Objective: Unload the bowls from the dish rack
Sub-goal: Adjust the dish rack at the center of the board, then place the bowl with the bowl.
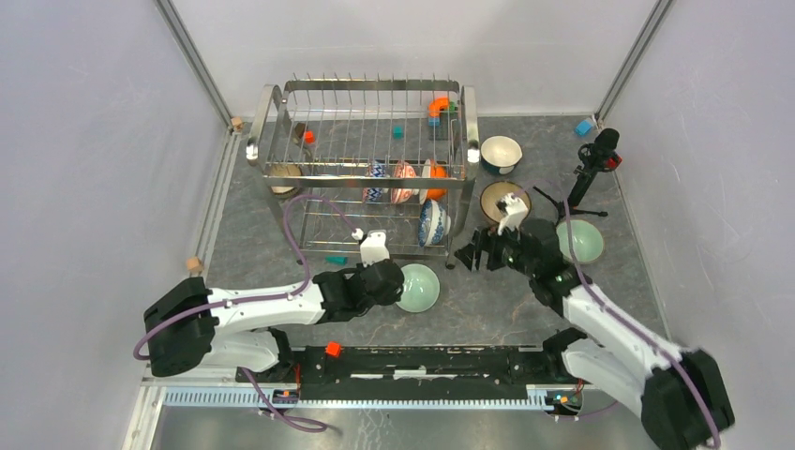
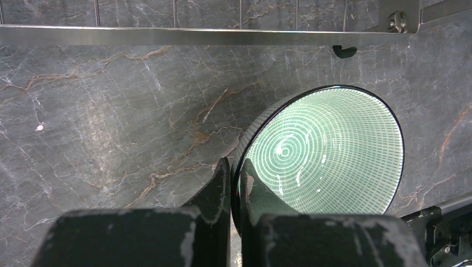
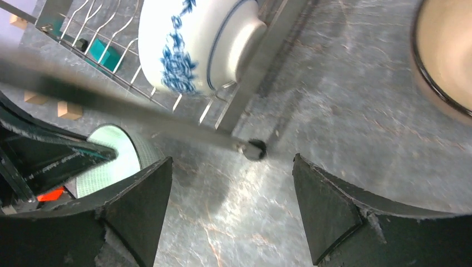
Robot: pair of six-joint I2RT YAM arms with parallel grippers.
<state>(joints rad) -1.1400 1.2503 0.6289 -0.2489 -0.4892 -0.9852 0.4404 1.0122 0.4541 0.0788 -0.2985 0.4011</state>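
Surface: I see a grey veined stone tabletop (image 1: 487, 309), pale walls around | chrome wire dish rack (image 1: 375, 86) far-centre, long axis left-right | left gripper (image 2: 235, 172) clenched on pale green ribbed ceramic bowl (image 2: 328, 150) just before the rack, mouth seemingly tilted upward | right gripper (image 3: 232, 167) spread wide, empty, by the rack's corner foot

Grey marbled table (image 1: 487, 314): chrome wire dish rack (image 1: 375, 170) standing far middle; right of it teal-and-white ceramic bowl (image 1: 500, 154), dark-rimmed tan bowl (image 1: 491, 199), pale green bowl (image 1: 588, 244)
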